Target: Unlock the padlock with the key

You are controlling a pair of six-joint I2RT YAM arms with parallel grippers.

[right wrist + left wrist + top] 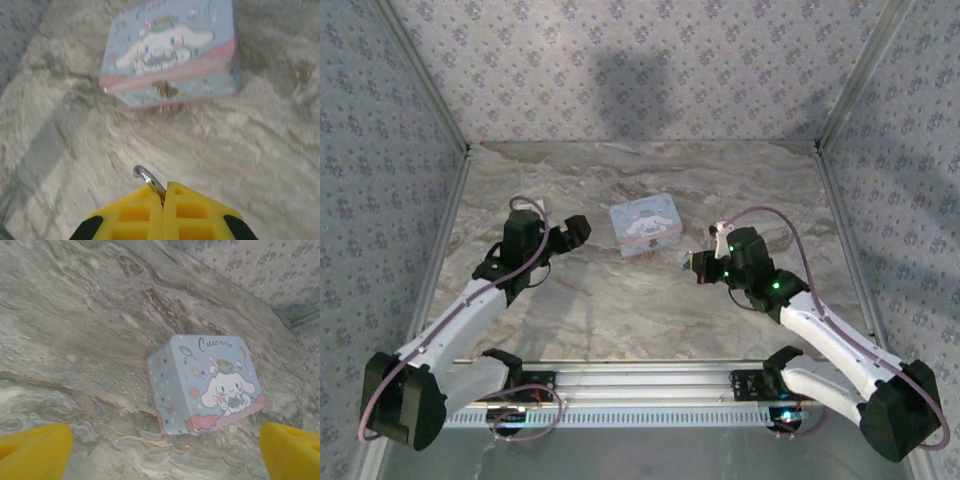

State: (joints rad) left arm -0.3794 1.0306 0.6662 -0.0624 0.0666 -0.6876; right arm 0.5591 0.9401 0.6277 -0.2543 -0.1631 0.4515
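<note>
Nearest the arm bases, the right end effector is squeezed shut on a small silvery loop. The loop pokes out of the yellow fingertips and points ahead toward the tin. It leans a bit to the left in the right wrist view. Its long way runs the same way as the fingers. It is thin, shiny and bent round. The rest is hidden between the fingers, so I cannot tell if it is the padlock.

The left end effector is spread wide and holds nothing.

Between the two, a bit farther back, the tin lies flat on the marble worktop. Its gold latch faces the right end effector.
</note>
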